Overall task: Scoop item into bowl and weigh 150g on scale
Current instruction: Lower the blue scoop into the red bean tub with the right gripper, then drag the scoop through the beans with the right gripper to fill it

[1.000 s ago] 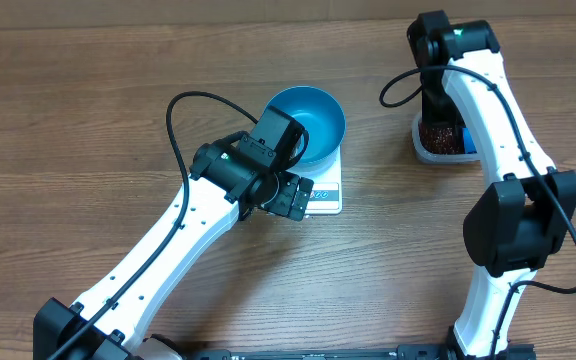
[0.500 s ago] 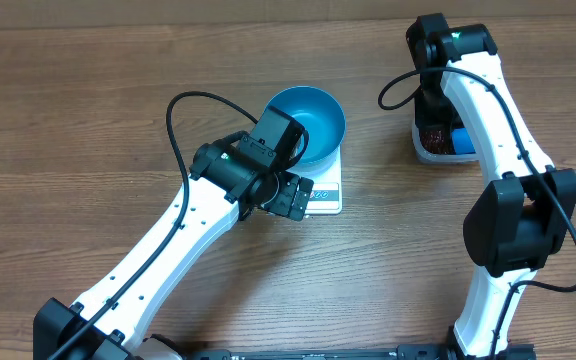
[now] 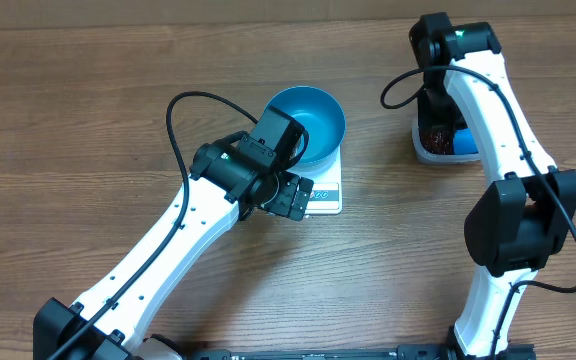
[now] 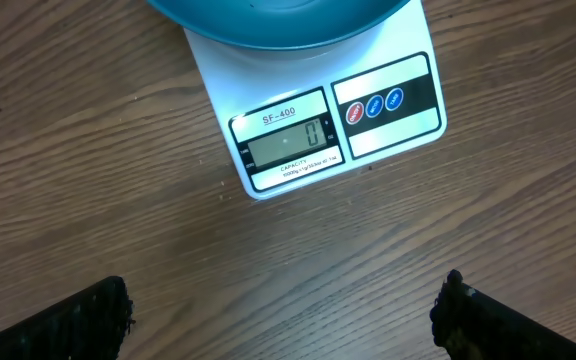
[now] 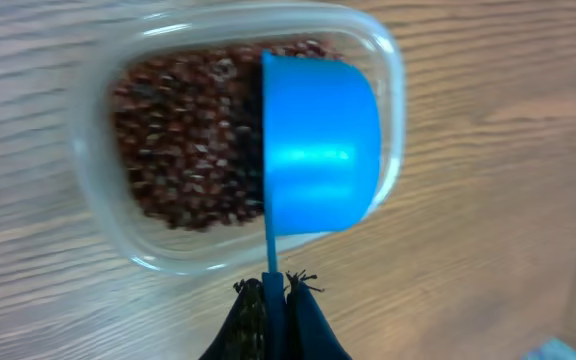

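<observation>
Overhead view: on a wooden table [image 3: 68, 100], the round blue bowl [image 3: 313, 120] sits on the white scale [image 3: 330, 195] near the centre. The left gripper [image 3: 293, 196] hovers over the scale's display edge. At the far right, the right gripper [image 3: 436, 120] reaches down over a clear tub [image 3: 423, 152] of dark red-brown beans [image 3: 433, 135], well apart from the bowl.

Left wrist view: the scale lies ahead, its display [image 4: 288, 142] reading zero, with the bowl's rim at the top edge. The left gripper's two dark fingers [image 4: 68, 325] stand spread wide at the bottom corners, holding nothing.

Right wrist view: the right gripper is pinched tight on the thin handle of a blue scoop [image 5: 318, 150]. The scoop's cup lies over the right half of the tub, and the beans fill the left half.
</observation>
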